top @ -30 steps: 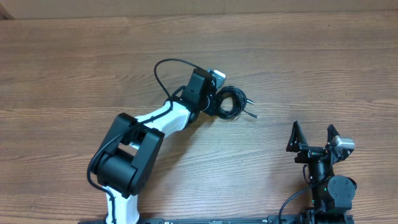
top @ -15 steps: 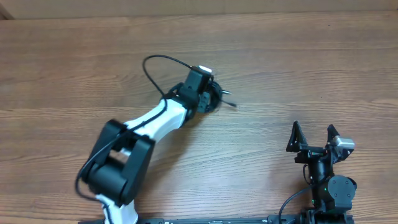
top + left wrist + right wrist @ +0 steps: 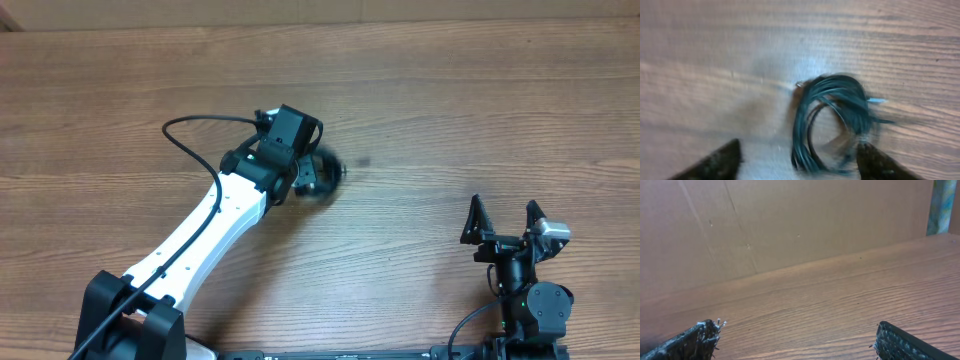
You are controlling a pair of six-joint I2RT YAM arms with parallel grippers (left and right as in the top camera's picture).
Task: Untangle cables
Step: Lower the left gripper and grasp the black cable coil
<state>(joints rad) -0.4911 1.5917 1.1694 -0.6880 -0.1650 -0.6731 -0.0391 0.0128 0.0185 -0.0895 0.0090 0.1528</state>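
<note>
Coiled cables are falling toward the table (image 3: pixel 715 60) just ahead of your left gripper (image 3: pixel 797 146), jaws wide, straddling the bundle's near edge. Right gripper (image 3: pixel 504 207), also spread, sits well apart.

A wooden table (image 3: pixel 480 100) backed by a brown cardboard wall (image 3: pixel 790 220).

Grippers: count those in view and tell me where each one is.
2. The left gripper is near the middle of the table, open around the coiled cables. The right gripper is at the near right, open and empty. No other is in view.
</note>
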